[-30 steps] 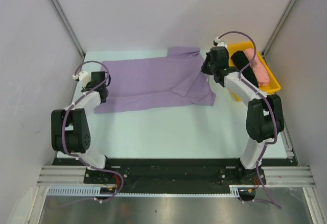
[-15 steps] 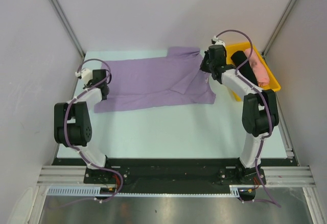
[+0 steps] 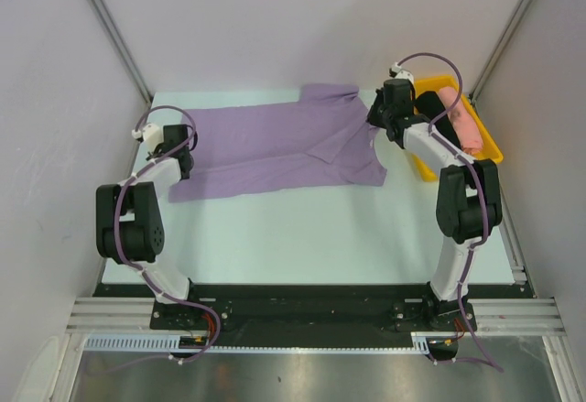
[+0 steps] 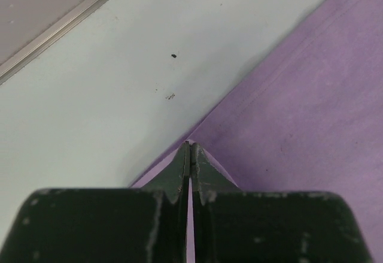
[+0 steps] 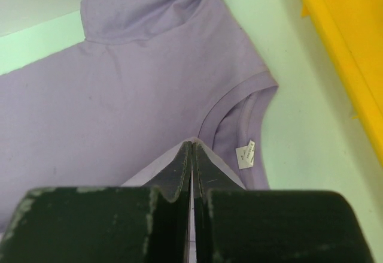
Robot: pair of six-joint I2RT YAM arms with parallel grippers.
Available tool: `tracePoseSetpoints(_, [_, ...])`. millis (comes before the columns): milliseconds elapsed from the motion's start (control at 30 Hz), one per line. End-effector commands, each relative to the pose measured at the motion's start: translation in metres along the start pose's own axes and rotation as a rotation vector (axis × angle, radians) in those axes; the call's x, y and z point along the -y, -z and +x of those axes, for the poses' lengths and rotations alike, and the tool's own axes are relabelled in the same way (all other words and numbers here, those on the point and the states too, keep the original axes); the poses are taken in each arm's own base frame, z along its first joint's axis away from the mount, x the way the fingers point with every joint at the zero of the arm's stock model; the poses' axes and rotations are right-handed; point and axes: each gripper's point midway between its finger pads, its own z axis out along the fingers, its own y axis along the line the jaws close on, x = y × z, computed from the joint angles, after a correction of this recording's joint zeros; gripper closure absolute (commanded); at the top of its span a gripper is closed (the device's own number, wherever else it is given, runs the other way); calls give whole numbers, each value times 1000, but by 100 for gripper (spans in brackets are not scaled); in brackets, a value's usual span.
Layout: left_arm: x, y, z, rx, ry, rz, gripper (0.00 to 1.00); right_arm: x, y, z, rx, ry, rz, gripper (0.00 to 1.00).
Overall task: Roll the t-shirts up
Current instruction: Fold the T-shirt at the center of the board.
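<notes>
My two bases sit at the near edge of the table [image 3: 302, 228], well short of the shirt [image 3: 265, 146], with pale tabletop in between. The shirt lies spread flat across the far half, hem to my left and neck to my right. One sleeve [image 3: 341, 162] is folded in over its near right corner.

My left gripper [image 4: 189, 146] is at the shirt's left end, on the hem. Its jaws are pressed together with no gap. A small peak of lavender cloth rises to the tips on both sides, so I am pinching the hem edge there. Table shows just beyond the tips, left of the cloth.

My right gripper [image 5: 191, 144] is at the shirt's right end, at the neck. Those jaws are pressed tight too, with a fold of cloth drawn up to the tips. It is a pinch on the shirt just inside the collar [image 5: 230, 98]. The white label [image 5: 245, 154] lies just right of the tips, inside the neck opening.

Past the shirt's right end stands a yellow bin [image 3: 490, 157], apart from the cloth. A black bundle [image 3: 428, 107] lies in it on the side nearer the shirt. A pink bundle [image 3: 462, 123] lies beside that, on the side away from the shirt.
</notes>
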Motion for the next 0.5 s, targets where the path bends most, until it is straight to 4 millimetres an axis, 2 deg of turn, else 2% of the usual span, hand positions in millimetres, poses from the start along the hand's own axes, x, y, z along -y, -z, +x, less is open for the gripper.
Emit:
tracePoseSetpoints(0, [1, -2, -18, 33, 35, -4, 100, -11, 3, -23, 67, -10, -47, 100])
tracePoseSetpoints(133, [11, -3, -16, 19, 21, 41, 100, -15, -3, -12, 40, -4, -58, 100])
tracePoseSetpoints(167, [13, -4, -13, 7, 17, 50, 97, -16, -6, -7, 26, -2, -65, 100])
tracePoseSetpoints(200, [14, -4, -14, 3, 17, 55, 90, -18, -8, -7, 22, -1, -75, 100])
tracePoseSetpoints(233, [14, -3, -14, -2, 15, 59, 78, -17, -9, -3, 0, -1, -72, 96])
tracePoseSetpoints(267, [13, -1, -18, -1, 20, 67, 56, -17, -10, -1, -12, 0, -73, 89])
tracePoseSetpoints(300, [14, 4, -19, -12, 22, 92, 48, -18, -10, -1, -21, 4, -74, 71])
tracePoseSetpoints(333, [14, 8, -23, -7, 32, 107, 38, -17, -8, -3, -29, 1, -69, 59])
tracePoseSetpoints(367, [10, 11, -22, -10, 38, 117, 24, -19, -5, -5, -29, 2, -70, 47])
tracePoseSetpoints(400, [10, 25, -35, 15, 67, 150, 21, -20, 2, -12, -22, -2, -72, 36])
tracePoseSetpoints(467, [-1, 36, -31, -1, 103, 157, 18, -16, 13, -14, -39, -18, -57, 31])
